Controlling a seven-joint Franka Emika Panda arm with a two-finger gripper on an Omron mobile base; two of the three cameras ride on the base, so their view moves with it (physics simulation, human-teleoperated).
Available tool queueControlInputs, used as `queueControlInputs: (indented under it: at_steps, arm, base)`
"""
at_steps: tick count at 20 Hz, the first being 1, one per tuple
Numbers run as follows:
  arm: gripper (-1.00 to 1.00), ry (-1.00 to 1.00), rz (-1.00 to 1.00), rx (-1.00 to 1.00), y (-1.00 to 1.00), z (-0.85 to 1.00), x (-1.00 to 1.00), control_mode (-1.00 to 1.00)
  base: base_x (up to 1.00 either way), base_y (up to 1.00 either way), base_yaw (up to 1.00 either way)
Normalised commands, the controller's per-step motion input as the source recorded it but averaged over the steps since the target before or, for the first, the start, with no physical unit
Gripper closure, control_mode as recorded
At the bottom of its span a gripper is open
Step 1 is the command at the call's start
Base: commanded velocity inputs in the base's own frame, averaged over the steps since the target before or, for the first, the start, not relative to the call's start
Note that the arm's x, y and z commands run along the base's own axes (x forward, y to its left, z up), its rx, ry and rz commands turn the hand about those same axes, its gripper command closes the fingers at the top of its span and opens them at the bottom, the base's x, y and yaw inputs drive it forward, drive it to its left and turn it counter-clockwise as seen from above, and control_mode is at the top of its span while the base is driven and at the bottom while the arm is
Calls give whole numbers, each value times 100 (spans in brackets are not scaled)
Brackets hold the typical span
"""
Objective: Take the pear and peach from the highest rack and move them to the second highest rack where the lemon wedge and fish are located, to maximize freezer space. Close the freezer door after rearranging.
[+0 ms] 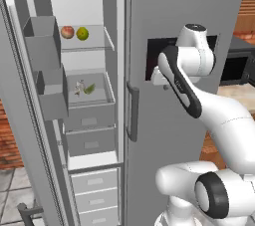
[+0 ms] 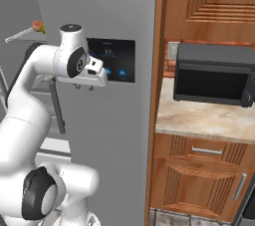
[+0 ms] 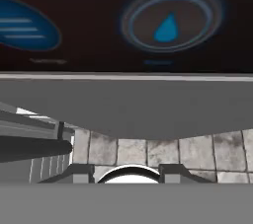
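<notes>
Two fruits, a round reddish peach [image 1: 67, 32] and a round yellow-green pear [image 1: 82, 33], sit side by side on the highest rack [image 1: 92, 47] of the open grey freezer compartment, above the second rack [image 1: 92, 100] holding a small green lemon wedge [image 1: 89, 89] and a pale fish [image 1: 79, 88]. The two-finger gripper [image 1: 160, 79] hangs before the dark dispenser panel [image 2: 112, 59] on the closed right-hand door, its fingers spread apart. Judged from this, both fruits lie up and to the gripper's left, past the door edge.
</notes>
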Motion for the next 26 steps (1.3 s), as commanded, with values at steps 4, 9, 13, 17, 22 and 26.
queueControlInputs:
  at_steps: [4, 9, 13, 17, 22, 26]
  arm:
    - [-100, -3, 0, 0, 0, 0, -25, -100]
    - [-100, -16, 0, 0, 0, 6, -52, -100]
    - [-100, -18, 0, -1, 0, 16, -56, -100]
    - [-100, -14, 0, -1, 0, 15, -53, -100]
    - [-100, -7, 0, 0, 0, 6, -49, -100]
    - [-100, -2, 0, 0, 3, 0, -44, -100]
  base:
    - [0, 0, 0]
    - [0, 0, 0]
    - [0, 0, 0]
    - [0, 0, 0]
    - [0, 0, 0]
    - [0, 0, 0]
